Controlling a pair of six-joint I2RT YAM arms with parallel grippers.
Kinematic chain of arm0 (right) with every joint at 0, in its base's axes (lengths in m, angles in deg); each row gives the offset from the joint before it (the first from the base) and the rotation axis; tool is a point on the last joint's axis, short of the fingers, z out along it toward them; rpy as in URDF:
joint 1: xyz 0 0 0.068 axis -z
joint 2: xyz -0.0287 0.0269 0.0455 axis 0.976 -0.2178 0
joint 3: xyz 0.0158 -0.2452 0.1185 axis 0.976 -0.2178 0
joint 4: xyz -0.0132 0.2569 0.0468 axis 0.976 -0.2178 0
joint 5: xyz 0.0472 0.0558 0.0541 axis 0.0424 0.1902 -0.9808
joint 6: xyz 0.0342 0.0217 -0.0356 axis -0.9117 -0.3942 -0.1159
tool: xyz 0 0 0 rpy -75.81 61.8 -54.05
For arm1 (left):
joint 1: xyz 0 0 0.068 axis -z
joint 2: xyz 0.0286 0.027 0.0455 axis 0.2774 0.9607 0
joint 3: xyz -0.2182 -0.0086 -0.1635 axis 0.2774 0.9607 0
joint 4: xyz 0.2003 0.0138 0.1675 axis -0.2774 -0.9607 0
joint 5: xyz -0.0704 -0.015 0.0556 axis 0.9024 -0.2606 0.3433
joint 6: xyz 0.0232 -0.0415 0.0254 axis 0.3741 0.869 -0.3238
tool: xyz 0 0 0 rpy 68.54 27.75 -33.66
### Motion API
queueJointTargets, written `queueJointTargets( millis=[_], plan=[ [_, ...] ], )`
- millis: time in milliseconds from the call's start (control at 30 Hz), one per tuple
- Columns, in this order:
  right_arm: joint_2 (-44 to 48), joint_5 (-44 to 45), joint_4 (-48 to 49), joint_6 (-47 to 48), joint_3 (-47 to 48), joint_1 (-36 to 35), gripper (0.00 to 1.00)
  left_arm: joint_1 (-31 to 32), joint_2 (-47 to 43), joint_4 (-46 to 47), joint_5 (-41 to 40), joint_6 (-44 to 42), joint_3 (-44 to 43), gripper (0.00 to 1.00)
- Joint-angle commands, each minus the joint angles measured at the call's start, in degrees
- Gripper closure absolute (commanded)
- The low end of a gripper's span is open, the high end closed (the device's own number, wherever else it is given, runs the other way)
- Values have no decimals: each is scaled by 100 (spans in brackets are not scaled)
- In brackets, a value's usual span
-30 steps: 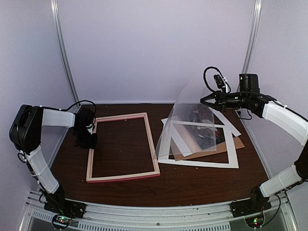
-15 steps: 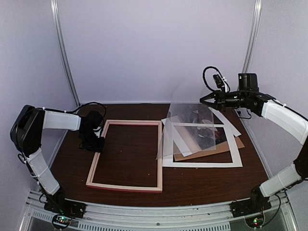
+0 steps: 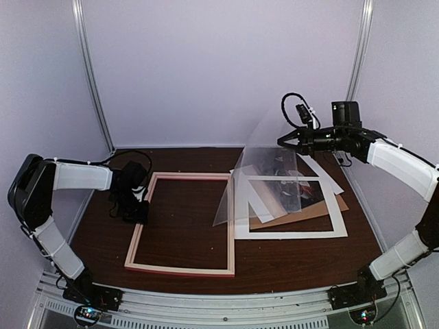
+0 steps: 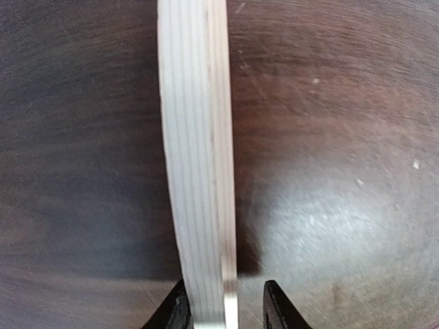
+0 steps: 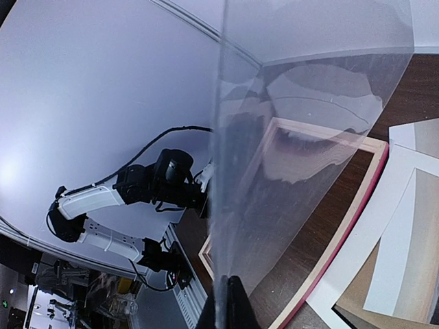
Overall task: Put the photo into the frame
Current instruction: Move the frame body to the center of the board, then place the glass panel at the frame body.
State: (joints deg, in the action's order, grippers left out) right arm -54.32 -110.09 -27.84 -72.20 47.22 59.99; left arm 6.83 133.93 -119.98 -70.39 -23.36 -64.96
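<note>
- The frame [image 3: 180, 268] lies flat, pale back up, on the 9 o'clock half of the counter [image 3: 103, 233].
- The left gripper [image 3: 137, 205] straddles its 9 o'clock bar. In the wrist view the bar [image 4: 195, 171] runs between narrowly parted fingers [image 4: 278, 308], with a dark gap on one side, so it is not clamped.
- The right gripper [image 3: 282, 141] pinches a clear sheet [image 3: 264, 171] by its top edge and holds it hanging.
- The photo [image 3: 312, 195] rests under a white mat [image 3: 288, 234], toward 6 o'clock of the right gripper and well apart from the left one, at 3 o'clock.
</note>
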Motion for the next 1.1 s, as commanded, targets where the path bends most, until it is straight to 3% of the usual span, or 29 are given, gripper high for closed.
queueJointTargets(
  millis=[0,200,433,567,800,933,1067],
  plan=[
    [-167,242,190,-95,368,-242,100,22,-413,-67,625,233,77,62],
    [-541,477,221,-216,725,-683,100,18,-897,-126,868,301,81,55],
    [-1129,806,326,-531,1330,-1349,100,-171,-1504,-445,395,152,-205,41],
    [-1434,1096,240,-695,1875,-1882,100,-630,-1929,-470,-28,36,-311,32],
    [-2048,1262,580,-1200,2731,-2804,100,-1472,-2346,-441,149,-335,-548,18],
    [-2307,1409,1064,-1630,2606,-3004,100,-1651,-2513,-518,-334,-311,-661,12],
    [-2413,1783,1684,-2168,1764,-3010,100,-1658,-2683,-667,-909,-326,-718,12]
  ],
)
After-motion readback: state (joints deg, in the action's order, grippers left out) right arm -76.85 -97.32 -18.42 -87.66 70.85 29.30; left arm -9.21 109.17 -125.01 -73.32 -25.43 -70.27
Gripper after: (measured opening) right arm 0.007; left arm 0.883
